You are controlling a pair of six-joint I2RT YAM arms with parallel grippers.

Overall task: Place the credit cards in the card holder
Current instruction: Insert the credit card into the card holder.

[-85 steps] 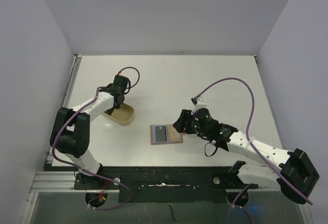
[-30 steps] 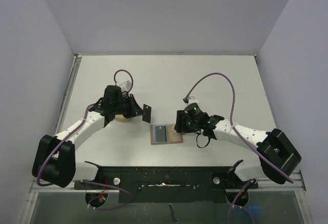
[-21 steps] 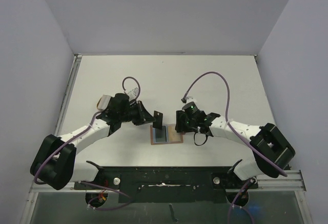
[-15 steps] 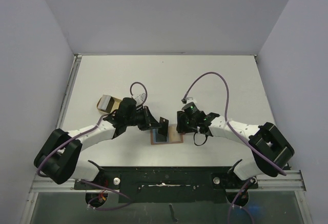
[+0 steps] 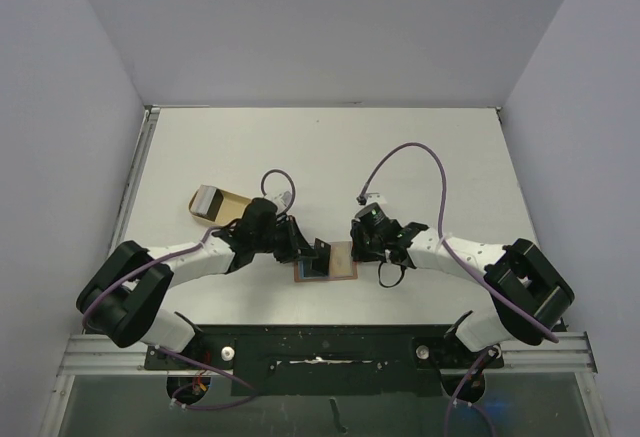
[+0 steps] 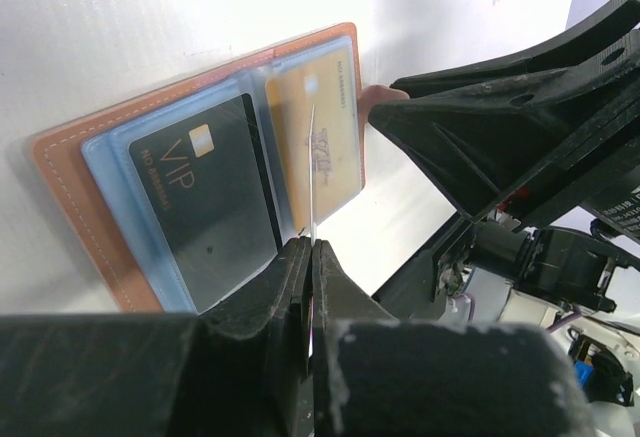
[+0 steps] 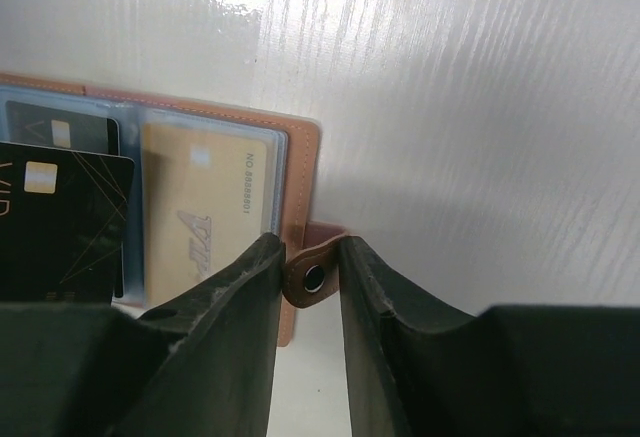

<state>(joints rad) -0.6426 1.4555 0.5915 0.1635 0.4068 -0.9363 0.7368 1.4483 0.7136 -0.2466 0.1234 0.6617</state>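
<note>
Where the table (image 5: 400, 157) carries the card holder (image 5: 343, 262), lying open and flat at its near middle, the left hand (image 6: 308, 267) is clamped tight on a thin card (image 6: 312, 177), edge-on above the fold. The right hand (image 7: 308, 247) sets its fingers (image 7: 230, 297) either side of the small closing tab (image 7: 322, 242); whether they pinch it, I cannot tell.

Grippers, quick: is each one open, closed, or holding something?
Left gripper: closed on a dark card.
Right gripper: jaws straddle the tab of the card holder; grip cannot be told.
</note>
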